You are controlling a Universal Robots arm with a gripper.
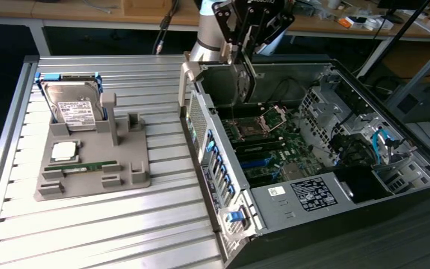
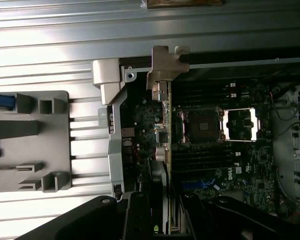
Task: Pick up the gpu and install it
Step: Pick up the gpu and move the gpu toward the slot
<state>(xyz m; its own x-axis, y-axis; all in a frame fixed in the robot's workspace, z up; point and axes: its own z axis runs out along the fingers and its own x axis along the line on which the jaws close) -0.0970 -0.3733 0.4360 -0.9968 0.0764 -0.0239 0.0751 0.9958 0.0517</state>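
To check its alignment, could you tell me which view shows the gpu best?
The wrist view: the gpu runs edge-on above the motherboard, silver bracket clear. In the exterior view the gpu hangs dark under the gripper.

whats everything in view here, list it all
gpu: one, dark board with silver bracket, hanging on edge over the open case
computer case: one, black and silver, open, exterior view's right
motherboard: one, green, inside the case
hard drive: one, silver with white label, leaning in a blue holder at the tray's far end
processor chip: one, silver, on the tray below the drive
memory stick: one, green, lying along the tray's near part
tray: one, grey, exterior view's left
table: one, silver, slatted
arm: one, grey, above the case
pincer: one, black, shut on the gpu
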